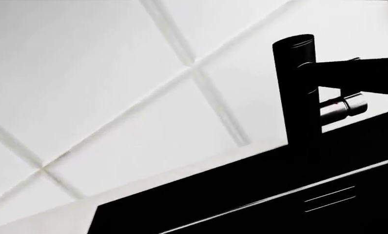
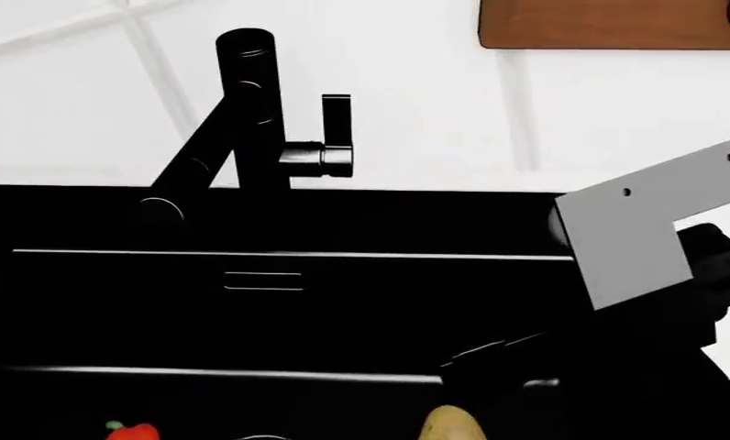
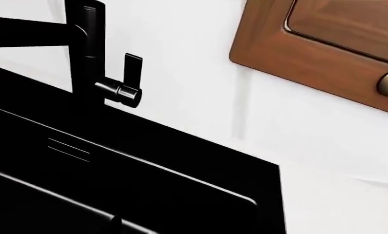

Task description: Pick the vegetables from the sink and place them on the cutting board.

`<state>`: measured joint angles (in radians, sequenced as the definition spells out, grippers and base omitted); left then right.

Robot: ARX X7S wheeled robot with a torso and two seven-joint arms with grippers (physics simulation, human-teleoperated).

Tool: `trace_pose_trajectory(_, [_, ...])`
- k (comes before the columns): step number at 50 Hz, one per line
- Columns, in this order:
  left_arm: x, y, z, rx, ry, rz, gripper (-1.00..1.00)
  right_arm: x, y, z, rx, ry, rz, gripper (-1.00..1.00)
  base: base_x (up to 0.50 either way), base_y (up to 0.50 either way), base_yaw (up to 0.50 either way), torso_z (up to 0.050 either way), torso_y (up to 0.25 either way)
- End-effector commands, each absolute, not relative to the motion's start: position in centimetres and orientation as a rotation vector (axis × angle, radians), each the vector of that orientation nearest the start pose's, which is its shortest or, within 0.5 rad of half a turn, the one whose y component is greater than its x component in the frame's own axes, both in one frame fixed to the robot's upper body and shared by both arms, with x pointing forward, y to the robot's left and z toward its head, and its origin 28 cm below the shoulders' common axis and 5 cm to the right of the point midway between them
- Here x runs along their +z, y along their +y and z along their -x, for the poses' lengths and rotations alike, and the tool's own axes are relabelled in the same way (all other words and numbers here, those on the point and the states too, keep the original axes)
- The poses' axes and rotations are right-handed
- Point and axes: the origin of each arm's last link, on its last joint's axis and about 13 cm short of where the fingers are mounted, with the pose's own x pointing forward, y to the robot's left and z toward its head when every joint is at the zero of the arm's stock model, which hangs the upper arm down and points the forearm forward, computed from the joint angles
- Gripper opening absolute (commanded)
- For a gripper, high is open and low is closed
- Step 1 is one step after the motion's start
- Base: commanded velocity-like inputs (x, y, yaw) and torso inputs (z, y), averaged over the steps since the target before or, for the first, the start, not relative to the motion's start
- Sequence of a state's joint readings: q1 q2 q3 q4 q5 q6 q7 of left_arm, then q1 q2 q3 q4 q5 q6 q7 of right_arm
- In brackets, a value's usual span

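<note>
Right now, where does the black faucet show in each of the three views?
Head view: the faucet stands upper left, behind the sink.
Left wrist view: it rises right of centre.
Right wrist view: it stands near the upper left.
Shared landmark: its silver-and-black side handle.

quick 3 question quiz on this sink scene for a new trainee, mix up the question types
1. True or false: the red bell pepper already lies on a cutting board.
2. Multiple choice: which vegetable is nearer the right arm in the head view? A) the pepper B) the potato C) neither is visible
3. Fill in: the faucet standing behind the sink is coloured ____.

Key: 1 false, it lies low in the sink. 2 B. 3 black.
</note>
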<state>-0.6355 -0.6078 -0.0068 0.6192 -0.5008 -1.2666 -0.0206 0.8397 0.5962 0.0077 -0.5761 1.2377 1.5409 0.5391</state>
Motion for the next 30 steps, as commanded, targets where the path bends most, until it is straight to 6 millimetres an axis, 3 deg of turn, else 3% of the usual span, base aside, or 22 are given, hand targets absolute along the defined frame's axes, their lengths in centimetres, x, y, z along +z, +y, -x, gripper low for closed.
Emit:
trace_pose_trajectory(1, [22.0, 30.2, -23.7, -0.099, 0.13, -0.346, 1.0, 24.1, -15.5, -22.3, 0.233, 0.28, 0.26, 1.0, 0.49, 0.0, 0.0, 0.0, 0.0])
trace_pose_trajectory(7, [21.8, 30.4, -23.4, -0.096, 0.146, -0.356, 1.0, 23.7, -15.5, -21.9, 0.24, 0.322, 0.261, 1.0, 0.26, 0.0, 0.0, 0.0, 0.0])
trace_pose_trajectory(12, [19.9, 29.0, -23.5, -0.14, 0.22, -0.357, 1.0, 22.1, -14.4, -22.5, 0.276, 0.432, 0.273, 1.0, 0.0, 0.0, 0.0, 0.0, 0.0])
trace_pose_trajectory(21, [15.9, 28.0, -24.4, -0.203, 0.358, -0.331, 1.0, 18.5, -12.9, -25.5, 0.297, 0.577, 0.238, 1.0, 0.0, 0.0, 0.0, 0.0, 0.0])
trace_pose_trajectory(30, [14.4, 27.4, -27.2, -0.209, 0.423, -0.302, 1.0, 15.1, -12.0, -28.9, 0.292, 0.663, 0.188, 1.0, 0.0, 0.0, 0.0, 0.0, 0.0])
